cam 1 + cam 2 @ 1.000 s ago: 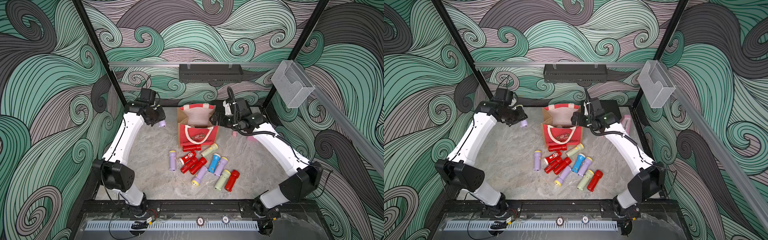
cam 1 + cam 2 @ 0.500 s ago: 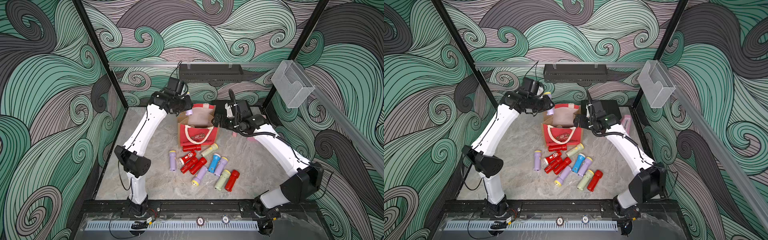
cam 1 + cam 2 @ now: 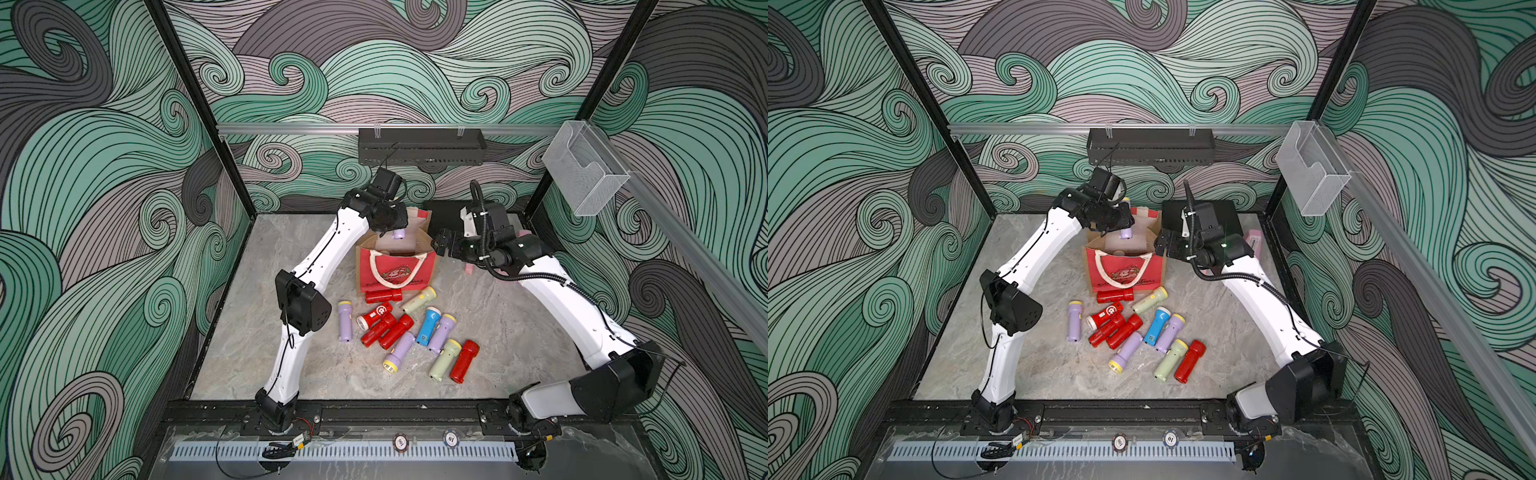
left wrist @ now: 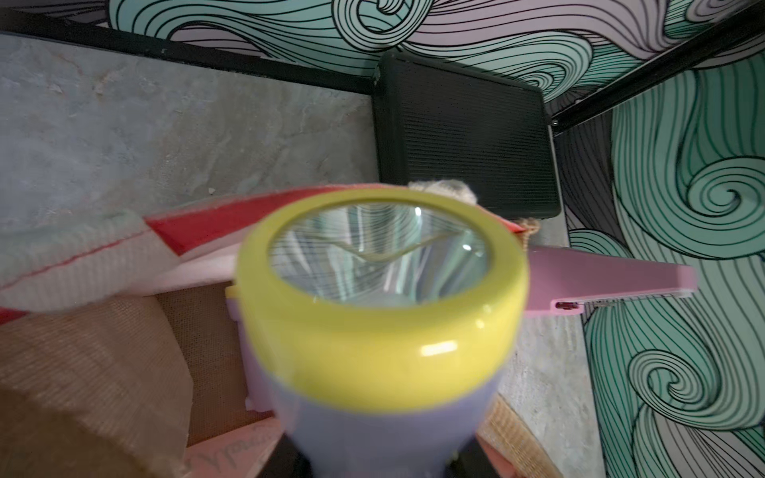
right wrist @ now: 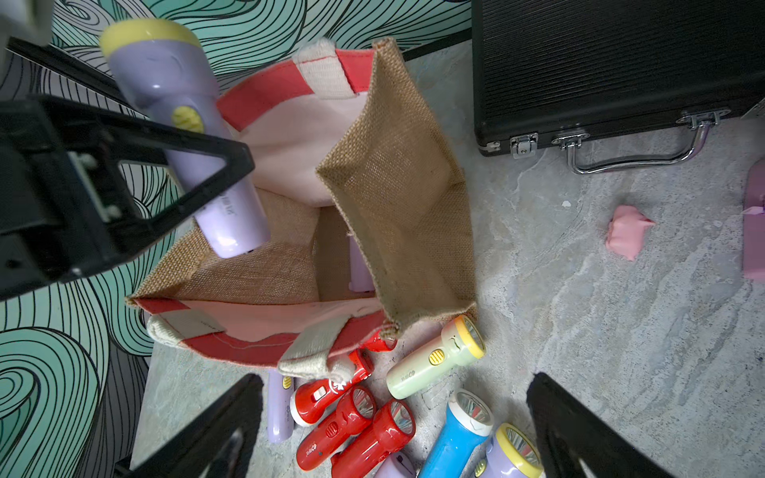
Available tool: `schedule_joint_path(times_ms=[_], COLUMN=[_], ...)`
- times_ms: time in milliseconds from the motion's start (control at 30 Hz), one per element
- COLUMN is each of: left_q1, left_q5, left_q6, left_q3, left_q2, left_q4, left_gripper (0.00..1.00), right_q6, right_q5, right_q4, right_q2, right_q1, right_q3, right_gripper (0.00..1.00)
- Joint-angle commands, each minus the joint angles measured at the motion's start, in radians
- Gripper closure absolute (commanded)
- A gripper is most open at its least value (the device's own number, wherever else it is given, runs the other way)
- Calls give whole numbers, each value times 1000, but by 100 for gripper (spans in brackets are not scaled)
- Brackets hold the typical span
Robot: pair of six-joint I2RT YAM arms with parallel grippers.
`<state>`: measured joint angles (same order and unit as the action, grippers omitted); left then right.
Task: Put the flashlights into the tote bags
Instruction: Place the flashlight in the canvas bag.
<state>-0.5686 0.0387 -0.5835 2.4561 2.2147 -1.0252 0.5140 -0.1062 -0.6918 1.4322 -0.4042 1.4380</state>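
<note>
A robot test cell, lab-like: two white arms (image 3: 320, 257) bolted to a black base rail (image 3: 395, 415), a marble-look worktop (image 3: 511, 328), wave-print walls (image 3: 83, 199) between black posts (image 3: 195, 112), and a clear bin (image 3: 582, 174) hung above.

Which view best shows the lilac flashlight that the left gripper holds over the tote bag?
The right wrist view: it shows the lilac flashlight nearly whole, clamped in the left gripper, tail over the tote bag. The left wrist view shows only its yellow-rimmed lens, blurred; both top views show just its tail.
</note>
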Motion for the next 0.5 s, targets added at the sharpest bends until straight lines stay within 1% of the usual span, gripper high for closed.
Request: schedule_joint_path(times_ms=[0,100,233,333,467], left_q1=[-27,-32,-45,-50,-50], left_q5=[-49,-69,-109,-141,-149], left_q6=[8,-10,6,11,2], left_q3=[-8,-26,-40,-85,-134], left_q2=[4,25,50,65,78], left_q4=[14,-10,-28,-25,-12], left_gripper=[100,100,100,100,100], right_q6=[15,17,17,20,19], right_q5=[3,2,2,3,6], right_q4=[2,2,2,1,2], right_q2=[-22,-23,-19,-18,-26], right_q1=[7,11,16,18,19], right_q3=[-19,-23,-15,-15,-24], right_gripper=[1,0,1,1,0])
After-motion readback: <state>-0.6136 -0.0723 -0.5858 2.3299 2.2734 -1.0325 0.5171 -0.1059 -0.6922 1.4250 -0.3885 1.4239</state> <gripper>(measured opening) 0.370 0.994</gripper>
